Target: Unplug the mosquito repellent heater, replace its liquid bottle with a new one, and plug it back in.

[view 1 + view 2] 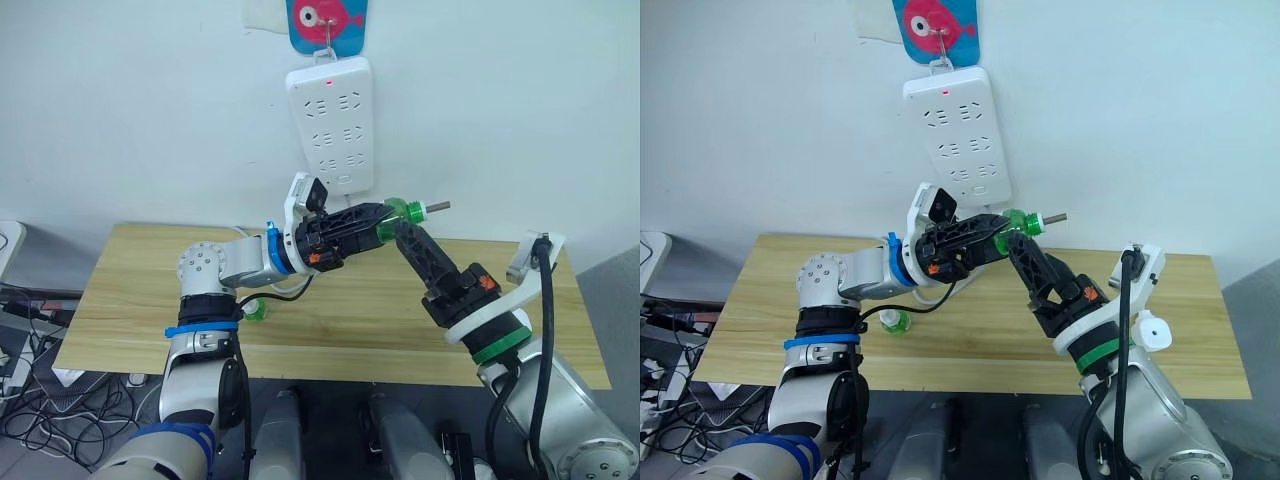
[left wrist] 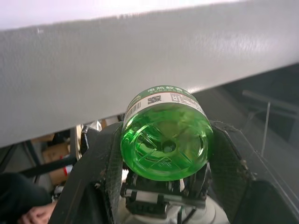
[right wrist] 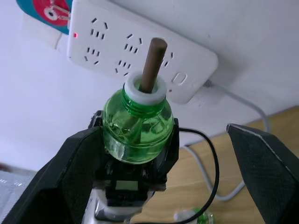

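- Liquid bottle (image 1: 402, 212), translucent green w/ pale label, was held up in the air just below the power strip (image 1: 333, 122), lying roughly level, wick rod (image 1: 437, 207) pointing away from the left arm.
- Left gripper (image 1: 378, 222) was clamped on the bottle; the right wrist view showed its black fingers (image 3: 169, 144) pressed against the bottle's base end, white neck collar and brown wick toward that camera.
- Right gripper (image 3: 154, 140) sat around the same bottle, but its two fingers stood wide apart w/ a clear gap on one side, so spread, not gripping.
- Left wrist view looked at the bottle's round bottom (image 2: 164, 142), label edge visible.
- Power strip hung on the white wall from a hook on a pink-and-blue fish sticker (image 1: 327, 22), red light lit near its upper end, cable running down toward the table (image 1: 120, 290).
- Second small green bottle (image 1: 257, 309) lay on the wooden table well below the strip, near the left forearm; cap not clear.
- Loose cables (image 1: 25, 400) lay on the floor, well below and off to the left of the strip.
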Robot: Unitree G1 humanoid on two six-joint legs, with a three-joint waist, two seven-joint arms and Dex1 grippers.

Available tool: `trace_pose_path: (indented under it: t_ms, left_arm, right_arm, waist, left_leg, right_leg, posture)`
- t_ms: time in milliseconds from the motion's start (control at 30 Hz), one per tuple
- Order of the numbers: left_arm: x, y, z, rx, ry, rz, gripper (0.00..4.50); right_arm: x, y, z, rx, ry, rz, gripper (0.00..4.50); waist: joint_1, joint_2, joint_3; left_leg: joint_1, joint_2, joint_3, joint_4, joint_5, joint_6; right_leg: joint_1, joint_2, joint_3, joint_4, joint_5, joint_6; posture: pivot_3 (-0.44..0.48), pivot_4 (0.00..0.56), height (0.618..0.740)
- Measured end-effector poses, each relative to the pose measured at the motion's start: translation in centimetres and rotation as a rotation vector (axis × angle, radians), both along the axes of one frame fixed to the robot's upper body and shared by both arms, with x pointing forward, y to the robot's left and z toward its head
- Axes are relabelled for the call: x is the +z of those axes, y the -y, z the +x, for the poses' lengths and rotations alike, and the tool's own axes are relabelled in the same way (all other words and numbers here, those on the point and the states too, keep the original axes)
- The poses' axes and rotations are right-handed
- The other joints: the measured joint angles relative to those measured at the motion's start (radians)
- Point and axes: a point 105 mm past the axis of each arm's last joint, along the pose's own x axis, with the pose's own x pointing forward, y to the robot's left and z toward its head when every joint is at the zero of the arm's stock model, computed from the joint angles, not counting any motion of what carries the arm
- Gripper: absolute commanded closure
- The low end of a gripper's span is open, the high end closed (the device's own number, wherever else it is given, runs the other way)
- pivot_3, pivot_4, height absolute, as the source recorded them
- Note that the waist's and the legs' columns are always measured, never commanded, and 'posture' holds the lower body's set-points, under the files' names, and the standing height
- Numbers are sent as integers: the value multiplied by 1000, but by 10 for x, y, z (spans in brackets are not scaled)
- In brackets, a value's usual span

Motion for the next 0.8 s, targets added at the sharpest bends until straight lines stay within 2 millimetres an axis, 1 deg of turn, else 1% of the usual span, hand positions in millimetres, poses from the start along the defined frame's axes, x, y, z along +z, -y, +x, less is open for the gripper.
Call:
trace_pose_path:
  t_ms: [267,500,633,767,800]
  left_arm:
    - [0,4,-1,29,-54,-29,2249]
    - [-1,7,-4,35,-61,-23,2249]
    - [-2,7,-3,46,-70,-26,2249]
    - [-3,9,-8,38,-55,-18,2249]
    - [-4,9,-9,38,-55,-17,2249]
  right_arm:
    - [6,10,5,-113,33,18,58]
    - [8,6,4,-93,38,44,58]
    - [17,2,4,-76,73,63,58]
    - [18,-2,8,-60,74,65,58]
    - [17,-2,9,-58,71,65,58]
  waist:
    - [0,0,0]
    - [1,0,0]
    - [1,0,0]
    - [1,0,0]
    - [1,0,0]
  left_leg:
    - [0,1,0,0,0,0]
    - [0,0,1,1,0,0]
    - [0,0,0,1,0,0]
    - [0,0,0,1,0,0]
    - [0,0,0,1,0,0]
  right_leg:
    - [0,0,0,0,0,0]
    - [0,0,0,0,0,0]
    - [0,0,0,1,0,-1]
    - [0,0,0,1,1,-2]
    - [0,0,0,0,2,-4]
  posture:
    - [-63,336,740]
    - [-63,332,740]
    - [-60,326,740]
    - [-60,326,740]
    - [-58,324,740]
